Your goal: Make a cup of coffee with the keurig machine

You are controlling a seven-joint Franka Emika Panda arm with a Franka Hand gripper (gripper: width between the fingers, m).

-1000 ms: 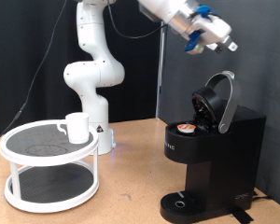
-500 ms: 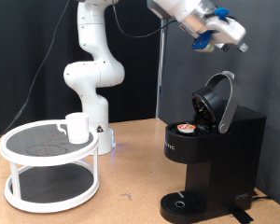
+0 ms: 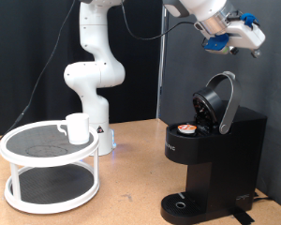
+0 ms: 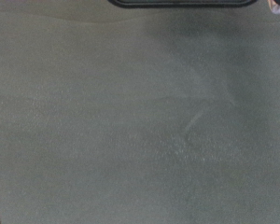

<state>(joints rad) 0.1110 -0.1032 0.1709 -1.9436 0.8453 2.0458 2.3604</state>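
Black keurig machine (image 3: pixel 211 155), orange-topped pod (image 3: pixel 185 129); white cup (image 3: pixel 77 127); blue-accented pincer (image 3: pixel 250 41).

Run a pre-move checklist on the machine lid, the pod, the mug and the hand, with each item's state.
1. Lid of the keurig machine raised: ok, it stands open.
2. Pod in the machine's holder: ok, its orange top shows under the lid.
3. Cup under the spout: not ok, it sits on the top tier of the white round rack; the drip base is bare.
4. Hand free of the lid: ok, it is high above the machine, apart from it.
5. Hand open or shut: open.
6. Wrist view useful: not ok, only a plain grey surface.
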